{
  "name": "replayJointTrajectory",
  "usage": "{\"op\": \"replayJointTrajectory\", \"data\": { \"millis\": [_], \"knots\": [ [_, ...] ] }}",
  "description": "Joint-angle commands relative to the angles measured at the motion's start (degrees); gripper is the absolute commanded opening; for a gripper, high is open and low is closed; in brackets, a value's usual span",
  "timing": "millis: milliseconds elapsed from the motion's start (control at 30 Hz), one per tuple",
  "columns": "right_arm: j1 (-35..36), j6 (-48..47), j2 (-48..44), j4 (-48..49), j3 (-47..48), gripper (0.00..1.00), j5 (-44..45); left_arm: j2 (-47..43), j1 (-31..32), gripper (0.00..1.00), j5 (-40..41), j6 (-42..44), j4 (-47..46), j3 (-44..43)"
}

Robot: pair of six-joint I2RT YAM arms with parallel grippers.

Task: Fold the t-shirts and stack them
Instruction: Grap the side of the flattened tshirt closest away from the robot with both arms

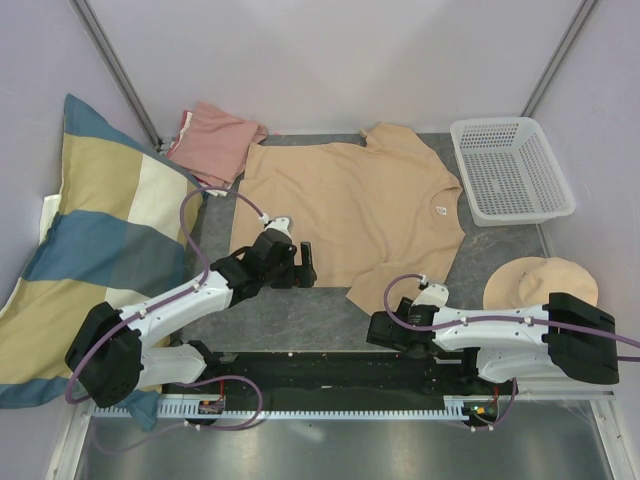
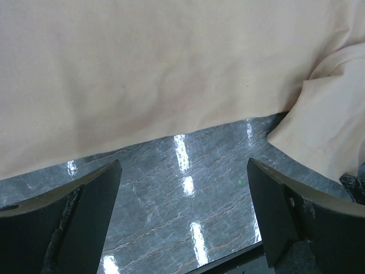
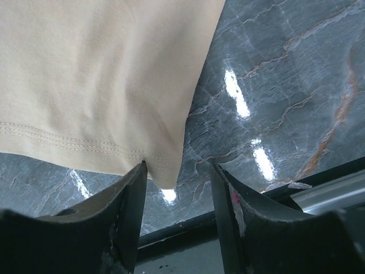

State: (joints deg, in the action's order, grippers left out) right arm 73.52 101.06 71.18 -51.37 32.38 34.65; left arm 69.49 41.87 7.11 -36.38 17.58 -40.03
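The right gripper [image 3: 179, 168] is hard to pick out from above: its dark fingers are lost against the black base rail, and only its wrist view shows them properly. The pink t-shirt [image 1: 215, 140] is seen bunched in the far left corner, one edge against the striped pillow [image 1: 100, 230]; whether it is neatly folded cannot be told. In both wrist views the tan t-shirt [image 1: 350, 205] is cut off by the frame, with only an edge on show.

The tan t-shirt is laid flat in the middle of the table [image 1: 300, 320], its long axis running left to right. The neck, marked by the small white label [image 1: 438, 211], is pointed right towards the white basket [image 1: 510, 170], and the hem is turned left towards the pillow. One sleeve is spread to the far side, the other, the near sleeve [image 1: 395, 280], towards the arms.

The left gripper [image 1: 305, 262] is held wide apart just off the shirt's near edge, with bare table between the fingers [image 2: 85, 211] and nothing grasped. The right gripper is parted too, and the stitched corner of the near sleeve is seen lying between its fingertips, not pinched. A round beige hat [image 1: 540, 283] is set beside the right arm.
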Motion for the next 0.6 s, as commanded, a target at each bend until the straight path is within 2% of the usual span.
{"op": "replayJointTrajectory", "data": {
  "millis": [0,133,433,467,567],
  "knots": [
    [0.14,0.55,0.63,4.70,-2.23,0.56,-1.96,-1.73,-0.03,1.00,0.53,0.79,-0.27,0.74],
    [0.14,-0.07,2.03,5.85,-2.15,0.51,-2.48,-2.34,-0.03,1.00,0.97,0.79,-0.01,1.01],
    [0.14,-0.60,2.65,8.30,-3.02,0.10,-3.19,-2.61,-0.12,1.00,1.67,0.52,0.96,1.09],
    [0.22,-0.60,2.65,8.66,-3.20,0.02,-3.28,-2.70,-0.03,1.00,1.85,0.43,1.22,1.10],
    [0.14,-1.12,2.91,9.01,-3.11,0.00,-3.28,-3.66,-0.21,1.00,3.95,-0.53,4.20,0.83]
  ]
}}
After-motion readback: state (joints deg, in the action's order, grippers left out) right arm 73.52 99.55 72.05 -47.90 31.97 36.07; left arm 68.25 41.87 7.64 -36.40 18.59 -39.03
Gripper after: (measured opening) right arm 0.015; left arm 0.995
